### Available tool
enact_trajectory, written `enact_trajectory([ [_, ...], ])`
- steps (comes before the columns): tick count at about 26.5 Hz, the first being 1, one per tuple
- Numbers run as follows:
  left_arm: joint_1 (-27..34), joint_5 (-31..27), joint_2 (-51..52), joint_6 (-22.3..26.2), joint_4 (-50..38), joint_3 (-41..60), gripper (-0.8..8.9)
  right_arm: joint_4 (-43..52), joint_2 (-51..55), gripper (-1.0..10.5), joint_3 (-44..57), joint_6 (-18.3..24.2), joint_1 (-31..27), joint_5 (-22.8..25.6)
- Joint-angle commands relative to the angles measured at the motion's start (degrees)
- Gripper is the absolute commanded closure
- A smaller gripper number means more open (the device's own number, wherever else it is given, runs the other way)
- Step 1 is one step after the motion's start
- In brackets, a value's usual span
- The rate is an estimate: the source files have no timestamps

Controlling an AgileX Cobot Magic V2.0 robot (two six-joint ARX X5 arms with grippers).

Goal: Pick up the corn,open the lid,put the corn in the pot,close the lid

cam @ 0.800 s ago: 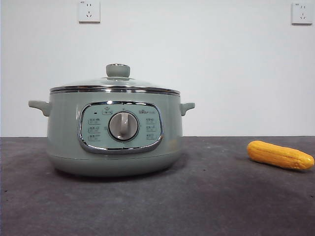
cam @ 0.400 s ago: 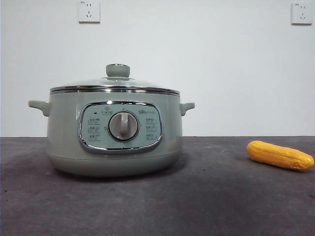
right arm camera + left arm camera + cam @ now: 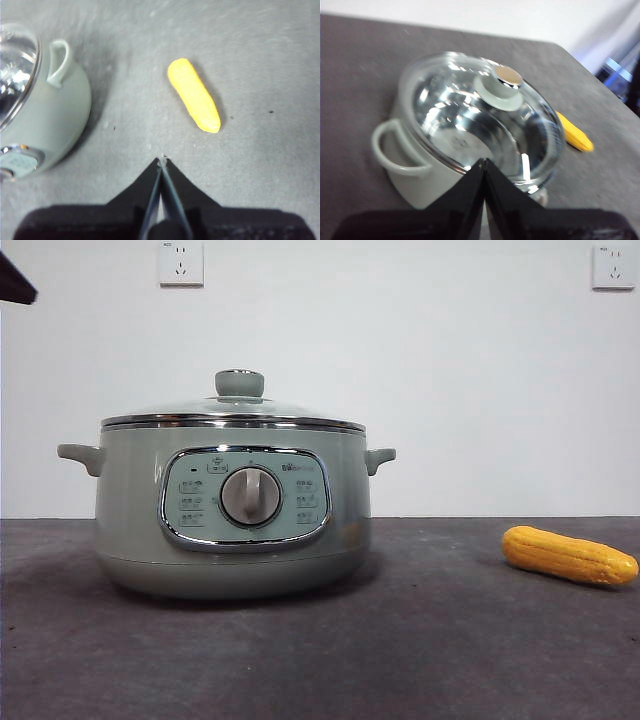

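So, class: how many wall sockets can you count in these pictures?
2. One white wall socket sits above the pale green round cooker; the other white socket is at the wall's far right, above the yellow corn cob. Others may lie outside the frame.

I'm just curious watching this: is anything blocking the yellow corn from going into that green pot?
Yes: the lid sits closed on the pot, covering its opening. The corn lies on the table beside the pot, with only bare table between it and the shut right gripper.

Before me: one counter [image 3: 420, 660], dark grey, matte, faintly speckled surface, its far edge meeting the wall. One wall [image 3: 470, 390], plain white. Two wall sockets, white: one [image 3: 181, 263] upper left, one [image 3: 613, 267] upper right, both above the counter's far edge.
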State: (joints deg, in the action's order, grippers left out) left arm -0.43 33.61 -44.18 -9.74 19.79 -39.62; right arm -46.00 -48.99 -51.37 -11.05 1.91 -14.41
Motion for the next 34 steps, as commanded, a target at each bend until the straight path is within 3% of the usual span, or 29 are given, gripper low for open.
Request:
enact_trajectory([
  [1,0.02,1.73,-3.48,-0.48,3.3,-2.82,8.17,-2.08,-6.62,9.2,-3.3,4.2,0.0,-1.01],
  [6,-0.39,5.03,-8.94,-0.09,7.28,-7.78,8.17,-5.42,-19.23,4.8,-10.97,8.92,0.11,-2.12],
  [9,-0.44,5.88,-10.97,-0.11,7.37,-9.16,8.17,-5.84,-26.25,3.8,-15.5,11.15,1.2,-2.05],
  [13,-0.85,5.84,-12.68,-0.02,7.41,-9.64,8.17,-6.01,-35.85,3.8,-22.05,12.55,2.56,-0.63],
  [19,-3.26,5.81,-15.13,2.54,7.74,-9.64,8.17,-9.49,-53.51,3.7,-33.42,17.66,6.29,8.48],
  [30,-6.43,5.38,-17.73,4.26,7.82,-9.64,8.17,-6.49,-66.23,3.8,-35.08,18.78,6.36,8.9],
  [34,-6.43,5.38,-17.73,4.26,7.8,-9.64,8.17,-6.43,-67.12,5.5,-35.08,18.73,6.32,9.4],
])
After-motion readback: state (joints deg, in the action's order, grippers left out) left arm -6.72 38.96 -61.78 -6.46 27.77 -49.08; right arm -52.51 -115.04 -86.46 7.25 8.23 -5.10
